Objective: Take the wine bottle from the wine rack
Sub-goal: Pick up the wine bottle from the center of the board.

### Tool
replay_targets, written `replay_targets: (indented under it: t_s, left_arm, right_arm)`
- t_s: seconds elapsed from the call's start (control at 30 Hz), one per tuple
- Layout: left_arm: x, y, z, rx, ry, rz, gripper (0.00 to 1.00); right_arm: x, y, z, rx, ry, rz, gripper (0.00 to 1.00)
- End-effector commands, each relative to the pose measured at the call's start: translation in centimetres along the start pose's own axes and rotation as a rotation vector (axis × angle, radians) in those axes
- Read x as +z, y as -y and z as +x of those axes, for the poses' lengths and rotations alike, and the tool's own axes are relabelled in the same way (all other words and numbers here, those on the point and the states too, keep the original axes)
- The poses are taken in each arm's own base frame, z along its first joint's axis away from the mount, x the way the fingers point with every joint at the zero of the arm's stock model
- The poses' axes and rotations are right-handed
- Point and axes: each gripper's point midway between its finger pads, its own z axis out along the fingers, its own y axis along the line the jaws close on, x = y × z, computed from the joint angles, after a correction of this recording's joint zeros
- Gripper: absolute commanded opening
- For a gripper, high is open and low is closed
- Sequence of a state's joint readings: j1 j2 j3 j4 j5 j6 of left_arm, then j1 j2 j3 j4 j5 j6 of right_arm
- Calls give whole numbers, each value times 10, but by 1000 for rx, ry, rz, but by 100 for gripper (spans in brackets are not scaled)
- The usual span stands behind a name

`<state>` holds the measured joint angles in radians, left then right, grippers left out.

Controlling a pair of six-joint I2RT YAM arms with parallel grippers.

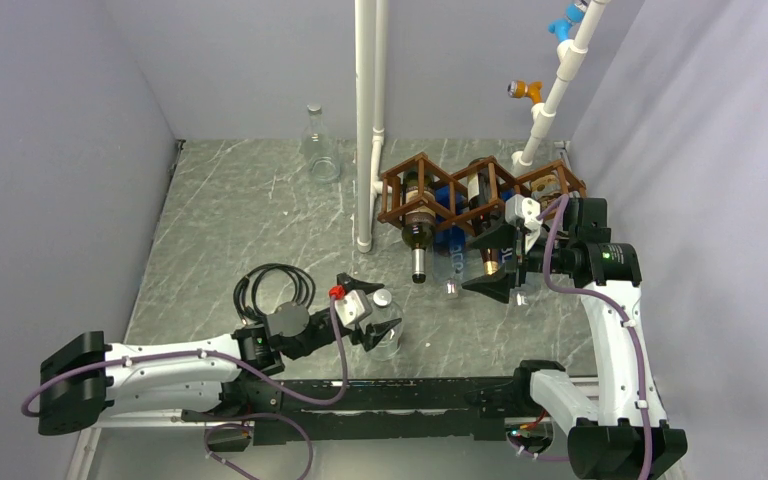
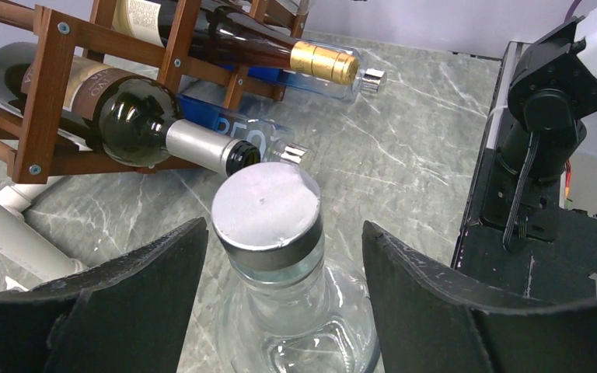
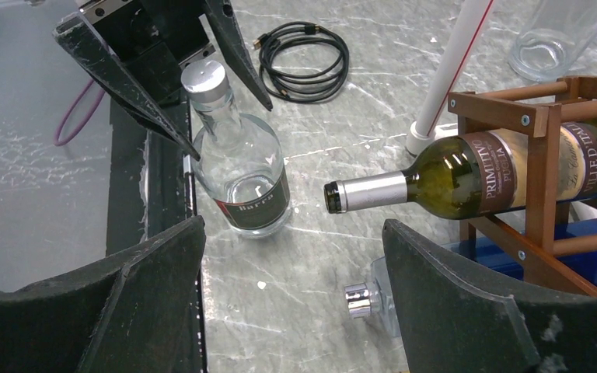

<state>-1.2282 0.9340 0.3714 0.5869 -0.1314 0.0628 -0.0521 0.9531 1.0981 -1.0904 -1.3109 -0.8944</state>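
Note:
The brown wooden wine rack (image 1: 480,185) stands at the back right. A dark green wine bottle (image 1: 419,228) lies in its left cell, neck sticking out toward me; it also shows in the right wrist view (image 3: 451,179) and the left wrist view (image 2: 124,116). A gold-foiled bottle (image 2: 280,50) lies in the middle cell. My right gripper (image 1: 495,285) is open and empty in front of the rack, over a chrome bottle cap (image 3: 357,299). My left gripper (image 1: 380,318) is open, its fingers either side of an upright clear bottle (image 2: 268,210), not touching it.
Clear and blue bottles (image 1: 451,270) lie under the rack. A coiled black cable (image 1: 275,287) lies left of the clear bottle. A glass flask (image 1: 320,150) stands at the back. White pipes (image 1: 365,120) rise beside the rack. A black rail (image 1: 410,395) runs along the near edge.

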Motion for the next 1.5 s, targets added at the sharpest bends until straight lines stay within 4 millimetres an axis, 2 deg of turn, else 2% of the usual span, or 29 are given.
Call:
replay_targets:
  t_s: [0.0,0.4,0.53,0.63,0.73,0.87,1.1,1.27,1.47]
  left_arm:
    - [6,-5,-31,-20,104,-31,76]
    - [11,-4,-22,-5,88,-24,66]
    - [11,-4,-19,-3,82,-22,59]
    - [11,-5,-19,-4,84,-20,44]
    - [10,-6,-20,-4,82,-23,22]
    - [9,-13,-25,-25,79,-36,1]
    - [-6,-39,-59,-61,153,-89,0]
    - [-19,-69,-80,-92,196,-160,0]
    - [-33,-112,-94,-73,210,-249,0]
  right_arm:
    - [0,-2,-8,-62,39,-14,87]
    - [-1,-2,-8,-63,41,-11,87]
    - [-1,-1,-8,-61,41,-10,87]
    - [-1,-1,-8,-61,41,-8,87]
    - [-1,-1,-8,-59,40,-7,87]
    - [-2,0,-8,-58,41,-7,87]
    - [-2,0,-7,-58,40,-5,87]
    - [-2,1,-7,-59,39,-1,87]
    - [-2,1,-6,-60,37,1,87]
